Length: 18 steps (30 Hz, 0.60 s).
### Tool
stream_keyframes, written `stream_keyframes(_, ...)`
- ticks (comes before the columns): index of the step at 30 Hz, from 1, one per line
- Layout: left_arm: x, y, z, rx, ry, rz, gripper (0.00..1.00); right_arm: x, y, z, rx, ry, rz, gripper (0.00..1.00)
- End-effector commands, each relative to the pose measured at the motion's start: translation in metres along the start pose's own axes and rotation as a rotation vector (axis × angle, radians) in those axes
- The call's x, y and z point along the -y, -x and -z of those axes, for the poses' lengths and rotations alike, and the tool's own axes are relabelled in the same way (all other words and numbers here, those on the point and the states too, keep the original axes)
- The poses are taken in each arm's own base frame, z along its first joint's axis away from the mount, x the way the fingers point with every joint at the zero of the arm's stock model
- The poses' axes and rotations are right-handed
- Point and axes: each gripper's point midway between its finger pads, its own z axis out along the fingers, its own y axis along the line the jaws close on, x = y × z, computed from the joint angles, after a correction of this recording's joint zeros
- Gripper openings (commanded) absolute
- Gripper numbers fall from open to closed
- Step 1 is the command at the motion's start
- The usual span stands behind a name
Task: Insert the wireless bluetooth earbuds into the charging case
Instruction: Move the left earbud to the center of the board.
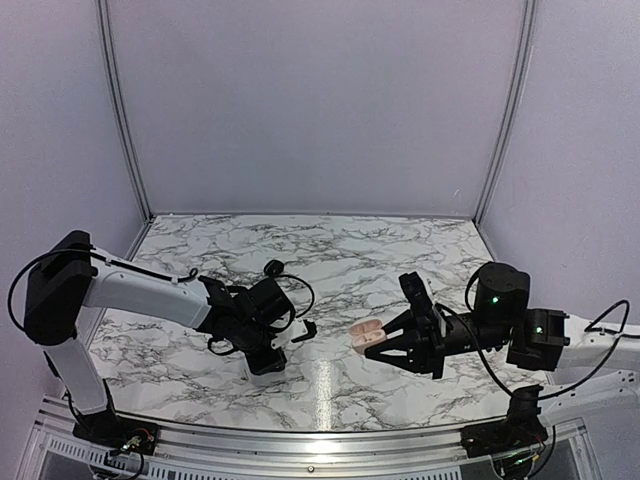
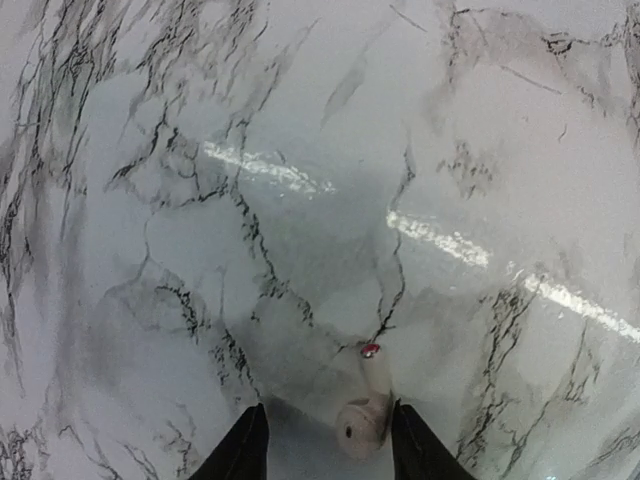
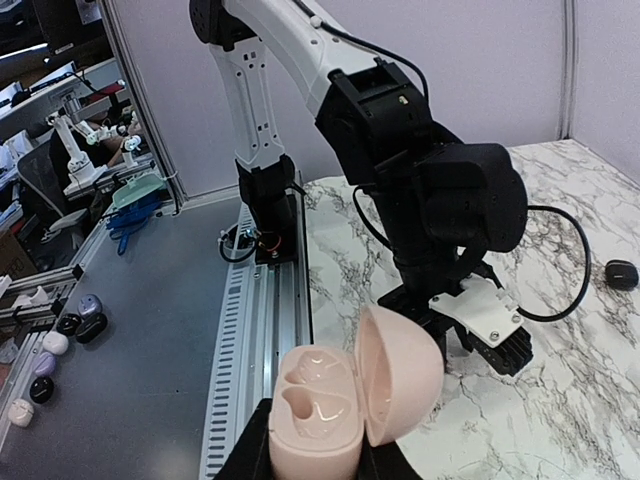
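open charging case pinched in right fingers, pale earbud between spread left fingers

The left arm reached low toward the middle, its left gripper pointed down with jaws parted. The right arm stretched leftward, its right gripper clamped on the charging case.

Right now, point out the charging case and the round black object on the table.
charging case [image 3: 312, 398]: right wrist view, on the molded wells of its open base.
round black object [image 1: 274, 267]: top external view, on its top face.
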Motion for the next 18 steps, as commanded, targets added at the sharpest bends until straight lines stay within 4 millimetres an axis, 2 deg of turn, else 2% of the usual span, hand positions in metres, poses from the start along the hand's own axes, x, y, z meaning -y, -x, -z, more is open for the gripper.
stream_keyframes(1, -0.027, -0.033, 0.014, -0.125, 0.147, -0.073, 0.47, -0.003, 0.005, 0.003, 0.016, -0.005, -0.004, 0.00)
stream_keyframes(6, -0.030, -0.040, 0.019, -0.127, 0.166, -0.050, 0.52, -0.003, 0.005, 0.004, 0.022, -0.006, -0.003, 0.00)
stream_keyframes(10, -0.042, -0.027, 0.016, -0.093, 0.216, 0.015, 0.52, -0.003, 0.005, 0.004, 0.023, -0.006, -0.003, 0.00)
stream_keyframes(12, -0.055, -0.022, 0.016, -0.075, 0.268, 0.059, 0.52, -0.002, 0.005, 0.004, 0.023, -0.009, -0.004, 0.00)
stream_keyframes(15, -0.088, -0.018, 0.024, -0.037, 0.335, 0.237, 0.50, -0.001, 0.004, 0.004, 0.021, -0.017, -0.010, 0.00)
stream_keyframes(18, -0.089, -0.013, 0.035, 0.029, 0.308, 0.310, 0.49, 0.000, 0.005, 0.006, 0.025, -0.030, -0.020, 0.00)
